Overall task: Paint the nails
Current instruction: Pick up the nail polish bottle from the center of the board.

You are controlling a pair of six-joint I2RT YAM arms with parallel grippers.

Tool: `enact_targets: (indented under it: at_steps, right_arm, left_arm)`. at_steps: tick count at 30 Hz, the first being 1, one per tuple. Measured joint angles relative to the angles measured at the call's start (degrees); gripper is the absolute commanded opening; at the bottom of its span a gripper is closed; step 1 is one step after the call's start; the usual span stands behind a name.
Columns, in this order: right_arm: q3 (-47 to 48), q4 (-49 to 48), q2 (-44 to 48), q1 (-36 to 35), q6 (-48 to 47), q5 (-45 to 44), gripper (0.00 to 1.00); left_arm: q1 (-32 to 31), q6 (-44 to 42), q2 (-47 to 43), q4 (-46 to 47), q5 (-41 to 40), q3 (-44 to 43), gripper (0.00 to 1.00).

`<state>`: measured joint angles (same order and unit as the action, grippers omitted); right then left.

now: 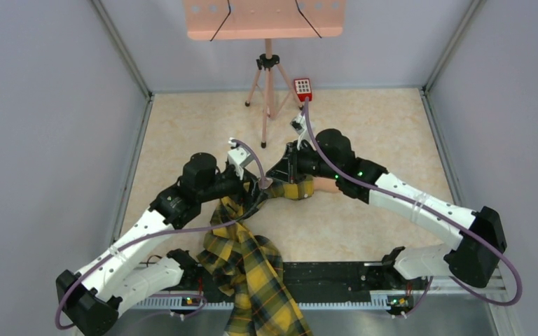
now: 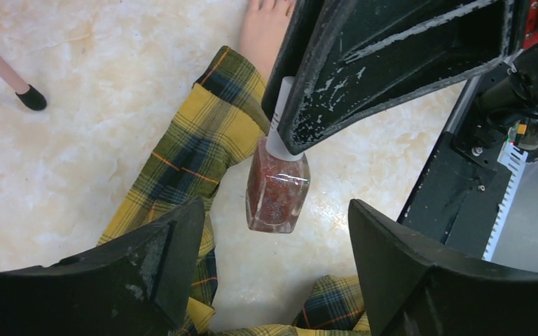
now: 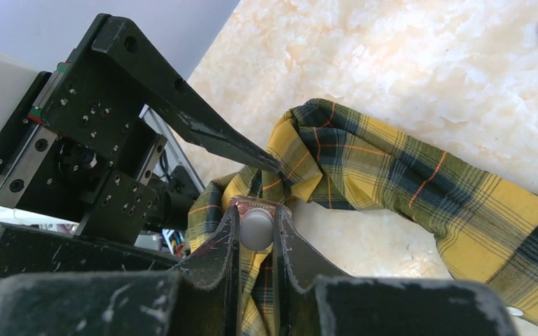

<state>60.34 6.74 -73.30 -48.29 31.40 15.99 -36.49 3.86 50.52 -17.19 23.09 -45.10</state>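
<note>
A pale mannequin hand (image 1: 324, 185) in a yellow-black plaid sleeve (image 1: 249, 262) lies mid-table, partly under the right arm. Its palm shows at the top of the left wrist view (image 2: 260, 31). The nails are hidden in every view. My right gripper (image 3: 256, 218) is shut on the white cap of a red glitter nail polish bottle (image 2: 277, 189) and holds it above the table beside the sleeve (image 2: 189, 150). My left gripper (image 2: 274, 234) is open, its fingers on either side just below the bottle, not touching it. The two grippers meet in the top view (image 1: 263, 180).
A pink tripod (image 1: 267, 77) carrying a peach board (image 1: 265, 17) stands at the back. A small red keypad box (image 1: 302, 87) sits beside it. A tripod foot (image 2: 31, 98) is near the sleeve. The black base rail (image 1: 322, 276) runs along the near edge.
</note>
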Motion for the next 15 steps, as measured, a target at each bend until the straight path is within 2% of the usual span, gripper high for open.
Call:
enact_targets:
  at_steps: [6, 11, 15]
  right_arm:
    - [0.0, -0.5, -0.1, -0.1, 0.0, 0.9, 0.0]
    - [0.0, -0.8, -0.4, -0.5, -0.1, 1.3, 0.0]
    - [0.0, -0.8, -0.5, -0.8, -0.2, 1.5, 0.0]
  left_arm:
    - [0.0, -0.4, 1.2, -0.2, -1.5, 0.0, 0.72]
    - [0.0, -0.4, 1.8, -0.9, -2.0, 0.0, 0.63]
    - [0.0, -0.4, 1.8, -0.9, -2.0, 0.0, 0.62]
